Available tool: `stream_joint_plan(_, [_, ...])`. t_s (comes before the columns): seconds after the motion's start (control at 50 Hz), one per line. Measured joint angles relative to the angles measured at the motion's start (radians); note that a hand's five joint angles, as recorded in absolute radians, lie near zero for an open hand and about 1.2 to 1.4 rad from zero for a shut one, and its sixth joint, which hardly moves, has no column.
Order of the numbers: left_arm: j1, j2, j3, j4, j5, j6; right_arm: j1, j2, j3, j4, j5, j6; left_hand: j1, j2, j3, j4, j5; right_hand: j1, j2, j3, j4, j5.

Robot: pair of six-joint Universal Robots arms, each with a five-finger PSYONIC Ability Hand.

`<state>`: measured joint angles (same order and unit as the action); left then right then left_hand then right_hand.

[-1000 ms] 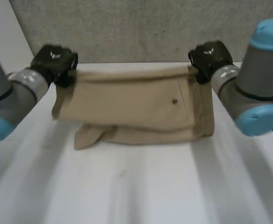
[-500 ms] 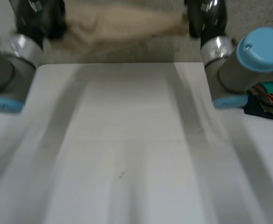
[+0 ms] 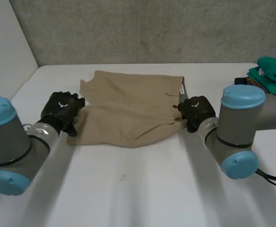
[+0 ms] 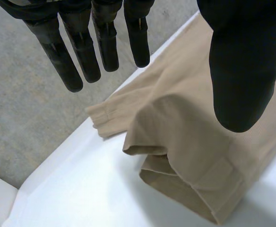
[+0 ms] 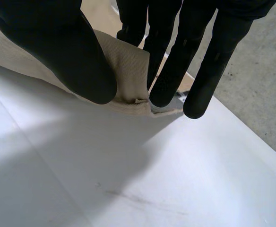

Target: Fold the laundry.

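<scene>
A pair of tan shorts (image 3: 128, 109) lies folded over on the white table (image 3: 138, 189), far of its middle. My left hand (image 3: 61, 109) hovers at the cloth's left edge. In the left wrist view its fingers (image 4: 81, 47) are straight and apart from the thumb, nothing is between them, and the tan shorts (image 4: 185, 142) lie loose beneath. My right hand (image 3: 195, 111) is at the cloth's right edge. In the right wrist view my right hand (image 5: 57, 52) pinches a hemmed corner of the tan shorts (image 5: 124, 66) between thumb and fingers, low on the table.
A pile of green and orange clothes (image 3: 272, 73) sits at the table's far right. A grey wall stands beyond the far edge, and a white wall stands at the left. Bare table stretches in front of the shorts.
The shorts were held up at the far side by both hands; now they lie on the table. My left hand has let go and opened. My right hand still pinches its corner.
</scene>
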<state>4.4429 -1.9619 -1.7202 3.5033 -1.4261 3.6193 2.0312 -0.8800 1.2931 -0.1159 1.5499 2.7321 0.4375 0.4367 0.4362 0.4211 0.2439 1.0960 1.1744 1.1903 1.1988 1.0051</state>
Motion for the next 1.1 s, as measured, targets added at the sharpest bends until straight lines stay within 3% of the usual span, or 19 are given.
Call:
stream_joint_plan(0.22, [0.041,0.095,-0.142,-0.073,0.062,-0.046,0.007,-0.087,0.11,-0.019,-0.012,0.018,0.338,0.327,0.327,0.343,0.341,0.0,0.0,0.0,0.0,0.0])
stream_joint_plan(0.38, [0.063,-0.011,-0.107,-0.051,0.137,-0.024,0.007,-0.085,0.122,-0.02,-0.012,0.015,0.263,0.266,0.268,0.274,0.279,0.0,0.0,0.0,0.0,0.0])
stream_joint_plan(0.64, [0.061,-0.167,0.029,-0.004,0.1,0.051,0.005,-0.082,0.134,-0.021,-0.012,0.014,0.267,0.267,0.266,0.276,0.279,0.0,0.0,0.0,0.0,0.0])
stream_joint_plan(0.7, [0.059,-0.192,0.053,0.002,0.1,0.061,0.006,-0.08,0.136,-0.023,-0.011,0.013,0.417,0.405,0.406,0.422,0.42,0.0,0.0,0.0,0.0,0.0])
stream_joint_plan(0.76, [0.058,-0.207,0.07,0.01,0.105,0.067,0.007,-0.079,0.137,-0.024,-0.01,0.012,0.702,0.678,0.666,0.686,0.681,0.0,0.0,0.0,0.0,0.0])
stream_joint_plan(0.86, [0.058,-0.211,0.083,0.029,0.114,0.072,0.01,-0.081,0.137,-0.022,-0.008,0.01,0.734,0.757,0.753,0.777,0.74,0.0,0.0,0.0,0.0,0.0])
stream_joint_plan(0.98, [0.063,-0.142,0.036,-0.004,0.112,0.08,0.013,-0.111,0.14,0.013,-0.016,0.0,0.734,0.758,0.753,0.777,0.74,0.0,0.0,0.0,0.0,0.0])
stream_joint_plan(1.1, [0.076,0.093,-0.091,-0.199,0.128,0.104,0.005,-0.19,0.153,0.126,-0.056,-0.077,0.734,0.758,0.753,0.778,0.74,0.0,0.0,0.0,0.0,0.0])
